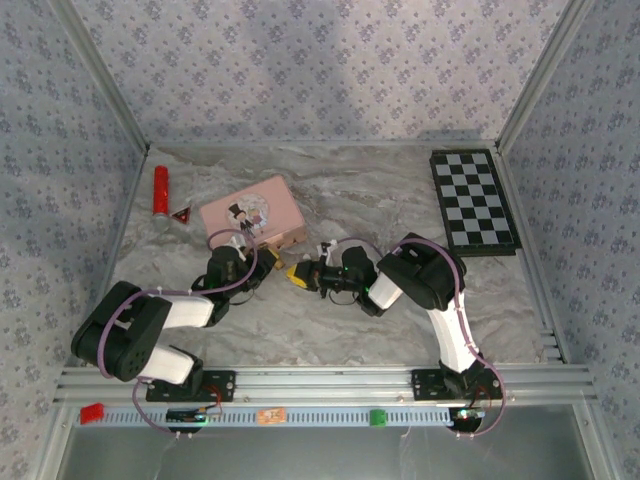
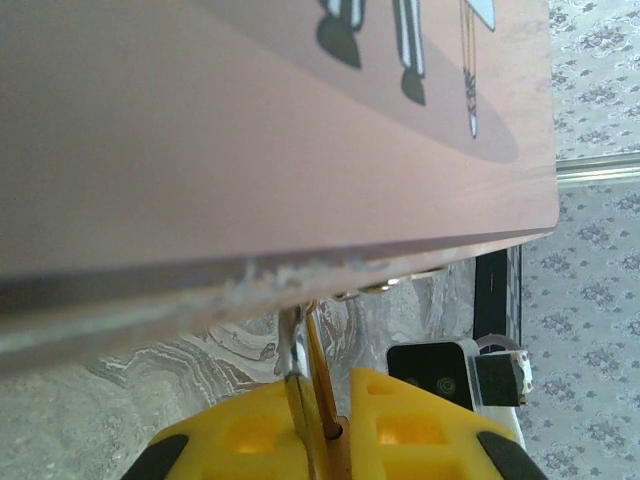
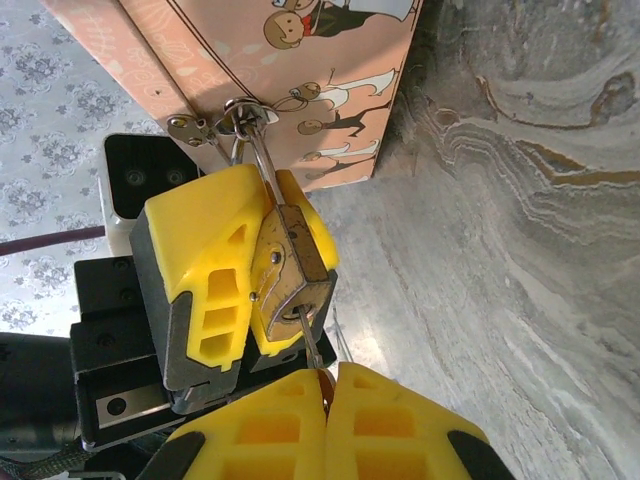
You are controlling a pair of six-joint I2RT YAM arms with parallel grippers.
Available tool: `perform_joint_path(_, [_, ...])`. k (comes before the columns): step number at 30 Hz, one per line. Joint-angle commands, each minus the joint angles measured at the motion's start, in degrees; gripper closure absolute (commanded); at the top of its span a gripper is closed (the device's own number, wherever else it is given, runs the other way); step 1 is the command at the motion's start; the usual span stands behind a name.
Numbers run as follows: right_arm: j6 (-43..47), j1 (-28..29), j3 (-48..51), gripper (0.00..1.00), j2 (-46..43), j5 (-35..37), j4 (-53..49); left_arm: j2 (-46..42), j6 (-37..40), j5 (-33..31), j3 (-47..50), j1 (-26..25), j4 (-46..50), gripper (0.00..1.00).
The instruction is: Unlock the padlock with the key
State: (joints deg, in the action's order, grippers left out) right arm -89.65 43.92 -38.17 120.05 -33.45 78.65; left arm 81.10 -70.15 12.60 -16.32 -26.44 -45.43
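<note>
1. Padlock (image 3: 297, 275): small brass-coloured block with flat faces and a thin, bright wire shackle (image 3: 262, 165). It hangs at the near right corner of the pink tin (image 1: 250, 210), close to the middle of the counter (image 1: 400, 320).
2. Left claw (image 2: 318, 415): yellow ribbed plastic pads, clenched on the padlock body from both flat sides. I read this as the steadying grip.
3. Right claw (image 3: 325, 400): matching yellow pads pressed together, grasping the key (image 3: 309, 338) by its head.
4. Key: slim metal shaft. Its tip is at the keyway in the bottom face of the padlock, and I judge it inserted.
5. Hasp (image 3: 190, 127): small silver metal tabs on the tin's edge, with the shackle threaded through them.
6. Progress: the lock is grasped and the key is presented and seated. The shackle looks closed, so I judge the turn and the release still to do.
7. Pink tin: smooth printed box with cartoon figures, left of the counter's centre.
8. Counter: grey, marble-patterned sheet.
9. Chequered board (image 1: 473, 200): flat, at the far right corner.
10. Red cylinder (image 1: 160, 190): beside the left edge.
</note>
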Motion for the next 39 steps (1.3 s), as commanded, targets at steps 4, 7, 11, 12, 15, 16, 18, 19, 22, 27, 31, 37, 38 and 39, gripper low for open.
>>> perform_joint_path(4, [-1.5,-0.9,-1.0,1.00,-1.7,0.0,1.3,-1.0,-5.0,5.3,0.1,-1.5,-6.4,1.00])
perform_joint_path(7, [-1.9,-0.8,-1.4,1.00,-1.7,-0.2,1.3,-0.5,-6.0,5.7,-0.2,-1.7,-7.9,1.00])
perform_joint_path(11, [-2.1,-0.8,-1.4,1.00,-2.1,-0.1,1.3,-0.4,-5.8,5.3,-1.0,-2.6,-7.2,1.00])
perform_joint_path(12, [-2.0,-0.8,-1.3,1.00,-2.3,-0.1,1.3,-0.3,-5.8,5.2,-1.0,-2.7,-7.2,1.00])
perform_joint_path(15, [-2.1,-0.9,-1.3,1.00,-2.5,0.0,1.3,0.1,-6.0,5.1,-1.2,-2.9,-7.7,1.00])
perform_joint_path(16, [-2.1,-0.9,-1.2,1.00,-2.5,0.0,1.3,0.2,-6.3,5.1,-1.4,-3.0,-7.6,1.00])
perform_joint_path(18, [-2.1,-1.1,-1.2,1.00,-2.6,-0.1,1.3,0.5,-6.6,5.4,-1.6,-3.0,-7.8,1.00])
perform_joint_path(19, [-2.2,-1.2,-1.1,1.00,-2.7,-0.1,1.3,0.7,-6.7,5.6,-1.8,-3.0,-7.8,1.00])
perform_joint_path(22, [-2.2,-1.5,-1.1,1.00,-3.0,-0.1,1.3,0.7,-6.5,5.9,-2.3,-3.1,-7.2,1.00])
perform_joint_path(27, [-2.2,-1.5,-0.9,1.00,-2.9,0.0,1.3,0.8,-6.4,5.6,-2.3,-3.2,-7.2,1.00])
perform_joint_path(31, [-2.9,-1.5,-1.5,1.00,-2.9,-0.3,1.3,-0.2,-6.0,4.7,-2.8,-4.0,-5.6,1.00])
perform_joint_path(37, [-3.4,-1.6,-2.7,1.00,-3.2,-0.3,1.3,-0.4,-5.8,4.1,-4.2,-6.3,-5.0,1.00])
perform_joint_path(38, [-3.4,-1.6,-2.8,1.00,-3.3,-0.3,1.3,-0.2,-5.9,3.9,-4.2,-6.6,-5.2,1.00])
perform_joint_path(39, [-3.4,-1.7,-2.8,1.00,-3.5,-0.3,1.3,0.0,-5.8,3.7,-4.4,-7.0,-5.3,1.00])
